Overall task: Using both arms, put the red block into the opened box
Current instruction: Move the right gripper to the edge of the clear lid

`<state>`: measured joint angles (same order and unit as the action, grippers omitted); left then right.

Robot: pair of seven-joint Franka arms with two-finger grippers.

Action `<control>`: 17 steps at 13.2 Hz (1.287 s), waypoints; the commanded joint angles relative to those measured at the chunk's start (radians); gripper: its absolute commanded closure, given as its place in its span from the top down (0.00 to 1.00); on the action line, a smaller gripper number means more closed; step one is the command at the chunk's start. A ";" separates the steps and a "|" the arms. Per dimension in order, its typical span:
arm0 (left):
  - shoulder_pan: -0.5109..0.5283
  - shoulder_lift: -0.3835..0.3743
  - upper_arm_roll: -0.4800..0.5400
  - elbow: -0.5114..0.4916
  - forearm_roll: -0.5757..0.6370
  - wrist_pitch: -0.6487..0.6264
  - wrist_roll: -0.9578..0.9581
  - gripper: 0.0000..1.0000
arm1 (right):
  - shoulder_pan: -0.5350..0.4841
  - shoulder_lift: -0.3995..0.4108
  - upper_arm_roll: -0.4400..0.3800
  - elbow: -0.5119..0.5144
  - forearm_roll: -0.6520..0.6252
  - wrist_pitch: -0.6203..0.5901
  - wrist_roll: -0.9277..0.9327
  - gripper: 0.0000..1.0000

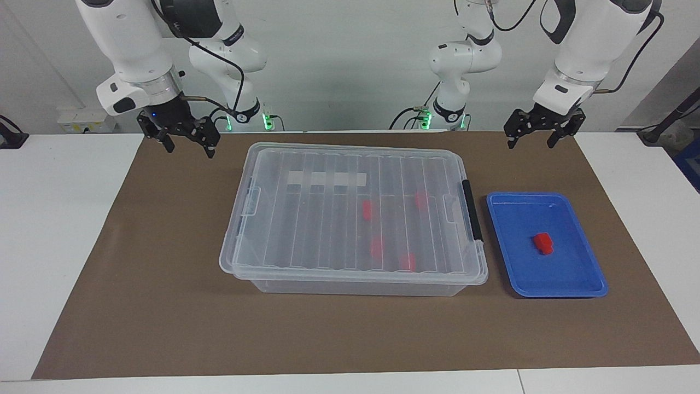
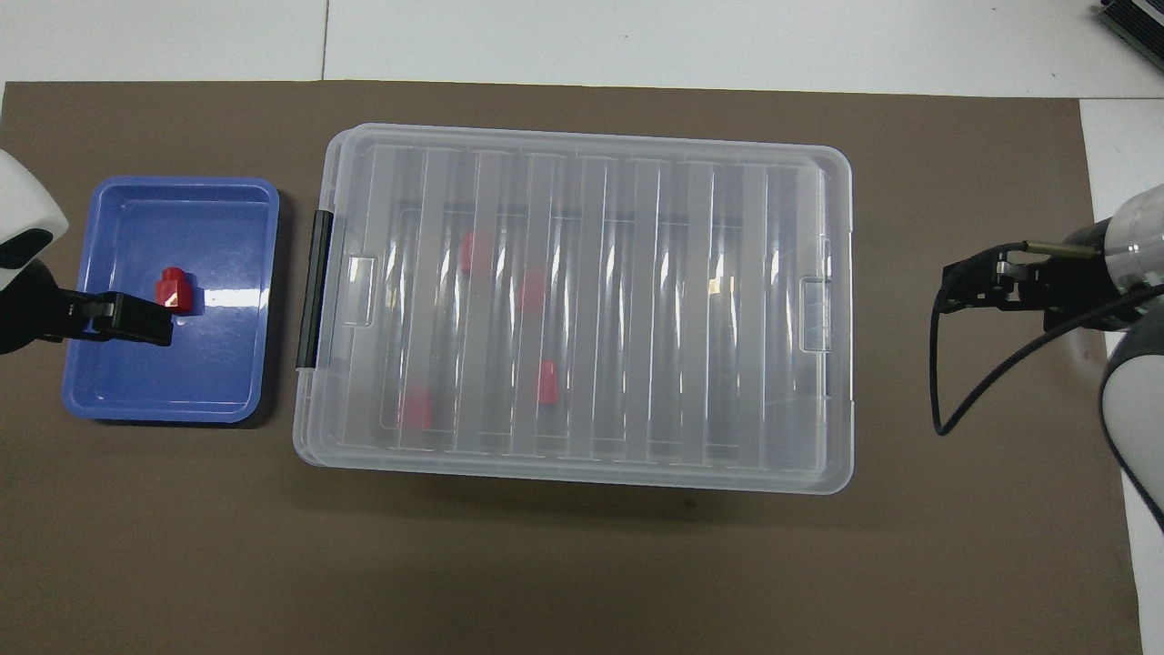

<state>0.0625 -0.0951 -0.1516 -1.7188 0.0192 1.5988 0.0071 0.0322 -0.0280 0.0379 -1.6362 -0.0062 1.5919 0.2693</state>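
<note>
One red block (image 1: 543, 243) lies alone in the blue tray (image 1: 569, 287), toward the left arm's end of the table. The tray sits just beside the box (image 1: 257, 241), apart from it, on the brown mat (image 1: 136, 306). The clear lid (image 1: 306, 164) is on the box; a dark latch (image 1: 471, 210) sits on the end facing the tray. Four more red blocks (image 1: 377, 247) show through the lid, inside the box. The left gripper (image 1: 538, 139) hangs raised over the blue tray, fingers apart, holding nothing. The right gripper (image 1: 187, 143) hangs likewise at the right arm's end, fingers apart, empty.
</note>
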 commanded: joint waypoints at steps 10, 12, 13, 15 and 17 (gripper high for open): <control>0.007 -0.018 0.000 -0.007 -0.012 -0.011 -0.003 1.00 | 0.006 -0.059 0.007 -0.247 0.008 0.255 0.004 1.00; 0.008 -0.018 0.000 -0.007 -0.012 -0.011 -0.003 1.00 | 0.029 -0.056 0.011 -0.289 0.008 0.302 0.004 1.00; 0.007 -0.018 0.000 -0.007 -0.012 -0.011 -0.003 1.00 | 0.041 -0.058 0.011 -0.322 0.027 0.337 0.004 1.00; 0.007 -0.018 0.000 -0.007 -0.012 -0.011 -0.003 1.00 | 0.064 -0.058 0.011 -0.364 0.041 0.408 0.002 1.00; 0.007 -0.018 0.000 -0.007 -0.012 -0.011 -0.003 1.00 | 0.071 -0.055 0.011 -0.404 0.043 0.437 0.004 1.00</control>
<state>0.0625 -0.0951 -0.1516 -1.7188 0.0192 1.5988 0.0071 0.1048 -0.0502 0.0477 -1.9731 0.0184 1.9890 0.2710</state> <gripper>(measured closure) 0.000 0.000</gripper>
